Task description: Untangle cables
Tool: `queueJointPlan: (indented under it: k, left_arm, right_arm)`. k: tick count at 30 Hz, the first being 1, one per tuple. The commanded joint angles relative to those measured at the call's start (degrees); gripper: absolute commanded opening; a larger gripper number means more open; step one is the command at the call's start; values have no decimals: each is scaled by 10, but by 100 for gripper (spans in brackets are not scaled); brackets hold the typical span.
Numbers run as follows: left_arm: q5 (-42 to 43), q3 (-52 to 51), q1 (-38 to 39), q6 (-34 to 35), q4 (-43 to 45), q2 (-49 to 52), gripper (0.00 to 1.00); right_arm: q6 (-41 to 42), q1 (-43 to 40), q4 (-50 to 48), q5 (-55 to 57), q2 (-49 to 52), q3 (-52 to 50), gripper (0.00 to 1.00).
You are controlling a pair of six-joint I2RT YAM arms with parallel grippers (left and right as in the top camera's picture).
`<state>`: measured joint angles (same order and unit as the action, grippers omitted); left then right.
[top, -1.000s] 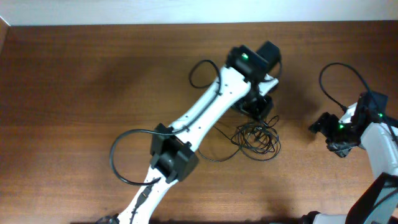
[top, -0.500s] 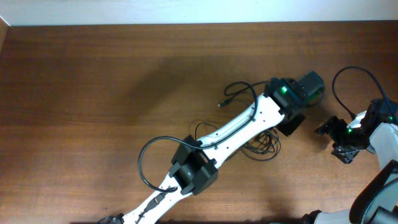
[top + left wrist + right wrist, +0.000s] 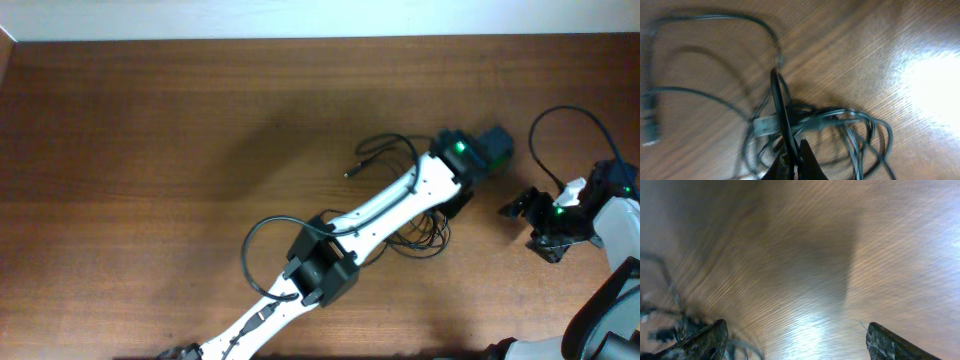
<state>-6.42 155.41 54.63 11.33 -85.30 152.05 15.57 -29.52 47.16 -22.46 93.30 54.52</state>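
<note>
Well, the thin black rubbery cables (image 3: 418,230) look light, limp and springy. They should drag easily and slip from a loose pinch, so the best hold is a single strand clear of the knot, not the tangle itself. One loose tail with a small plug end (image 3: 349,173) lies just left of the white left arm (image 3: 385,205), pointing left and slightly down, its cord arching back toward the wrist. The knotted bundle sits half under that arm near its wrist, a flat snarl of loops with no single axis. The left gripper (image 3: 792,159) is pressed together, pinching one strand that runs straight away from its tips. Right of the arm, the right gripper (image 3: 796,330) hangs with fingers spread, holding nothing.
</note>
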Motion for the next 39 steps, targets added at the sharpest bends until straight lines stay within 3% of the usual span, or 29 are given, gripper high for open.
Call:
queueJointPlan:
  k: [1, 3, 6, 12, 15, 20, 24, 27, 29, 32, 39]
  left_arm:
    - [68, 115, -40, -88, -58, -7, 0]
    - [108, 168, -63, -127, -99, -7, 0]
    - [157, 209, -97, -130, -114, -11, 0]
    - [426, 225, -181, -194, -114, -16, 0]
    - [487, 224, -208, -211, -114, -16, 0]
    - [487, 224, -234, -213, -115, -16, 0]
    - [481, 209, -226, -213, -115, -13, 0]
    - [431, 177, -211, -213, -114, -9, 0]
    - [371, 148, -202, -208, -112, -9, 0]
    - [276, 113, -202, -143, -94, -9, 0]
    - [181, 108, -216, -67, -115, -9, 0]
  right_arm:
    - [-114, 37, 0, -120, 3, -3, 87]
    - [-174, 59, 0, -193, 3, -3, 84]
    - [-203, 85, 0, -244, 3, -3, 80]
    - [-214, 116, -11, -245, 3, -3, 54]
    - [-214, 128, -26, -245, 3, -3, 53]
    - [-228, 142, -37, -245, 3, -3, 51]
    - [-228, 142, -63, -245, 3, -3, 43]
    - [-226, 142, -74, -244, 3, -3, 38]
    - [-226, 142, -71, -243, 3, -3, 27]
    - [-226, 142, -66, -243, 3, -3, 13]
    - [-210, 143, -80, -243, 3, -3, 7]
